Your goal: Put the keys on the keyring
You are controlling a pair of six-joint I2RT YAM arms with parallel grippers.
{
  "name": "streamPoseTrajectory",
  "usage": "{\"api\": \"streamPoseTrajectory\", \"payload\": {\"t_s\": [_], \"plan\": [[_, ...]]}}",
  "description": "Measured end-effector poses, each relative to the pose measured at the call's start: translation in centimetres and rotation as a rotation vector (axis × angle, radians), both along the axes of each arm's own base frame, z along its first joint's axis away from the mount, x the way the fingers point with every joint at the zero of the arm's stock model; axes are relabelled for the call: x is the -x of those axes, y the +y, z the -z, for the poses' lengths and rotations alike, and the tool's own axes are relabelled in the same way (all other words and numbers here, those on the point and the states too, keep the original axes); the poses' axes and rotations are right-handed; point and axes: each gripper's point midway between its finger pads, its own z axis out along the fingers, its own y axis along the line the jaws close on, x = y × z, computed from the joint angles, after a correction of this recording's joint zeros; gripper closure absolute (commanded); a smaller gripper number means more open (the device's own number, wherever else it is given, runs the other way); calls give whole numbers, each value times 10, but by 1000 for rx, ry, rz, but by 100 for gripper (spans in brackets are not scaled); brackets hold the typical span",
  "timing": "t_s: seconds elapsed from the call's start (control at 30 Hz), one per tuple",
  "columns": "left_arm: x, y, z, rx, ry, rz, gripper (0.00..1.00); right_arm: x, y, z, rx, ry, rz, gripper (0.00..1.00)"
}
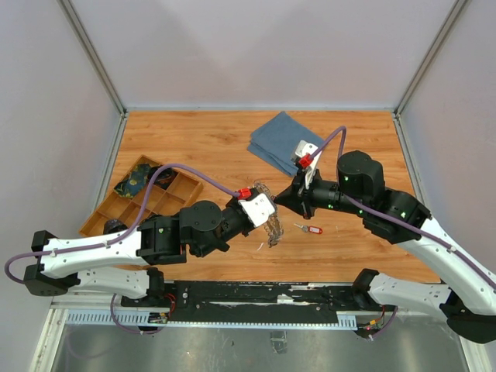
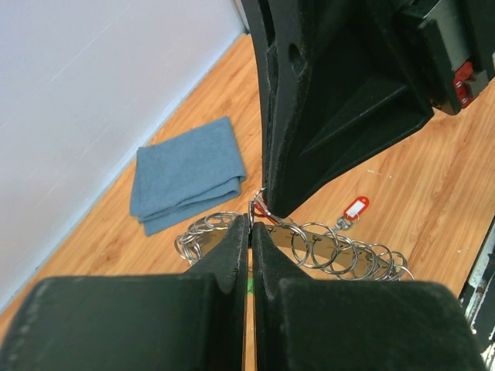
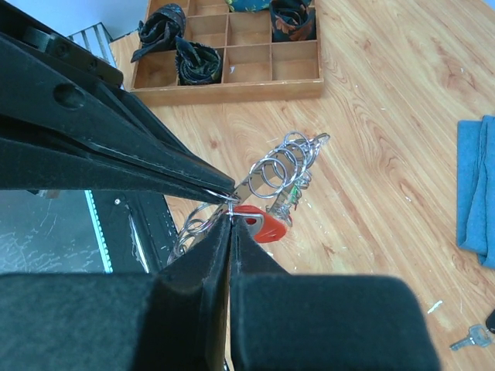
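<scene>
Because the keyring (image 3: 282,166) needs a steady edge for threading, I pinch its rim in my left gripper (image 2: 250,226), jaws closed tight on it high above the table (image 1: 194,147). My right gripper (image 3: 230,224), equally narrow, clamps a red-headed key (image 3: 263,226) and meets the ring tip to tip, I judge to work it on. A red-tagged key (image 1: 310,229) waits on the wood nearby.

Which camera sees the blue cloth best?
The left wrist view: the folded blue cloth lies whole and unblocked. The top view has the right arm covering one corner; the right wrist view catches only its edge.
</scene>
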Motion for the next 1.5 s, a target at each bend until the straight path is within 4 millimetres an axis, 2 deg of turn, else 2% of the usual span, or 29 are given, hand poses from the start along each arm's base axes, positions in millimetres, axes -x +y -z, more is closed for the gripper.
{"api": "streamPoseTrajectory", "payload": {"t_s": [0.37,0.53,0.87,1.07,1.27,1.37,1.5], "plan": [[1,0,-1,5,-2,0,100,-4,0,6,7,43,43,99],[1,0,-1,5,-1,0,99,-5,-1,6,7,46,52,93],[11,3,-5,50,11,57,100,-6,-3,4,5,40,64,92],[26,8,-21,137,15,129,99,-8,-9,11,35,48,93,87],[32,9,-32,189,14,166,99,-4,-13,13,53,41,82,80],[33,9,-31,197,25,169,100,-1,-22,4,41,1,87,76],[34,11,-30,210,41,169,99,9,-37,-22,-31,-82,82,66]]}}
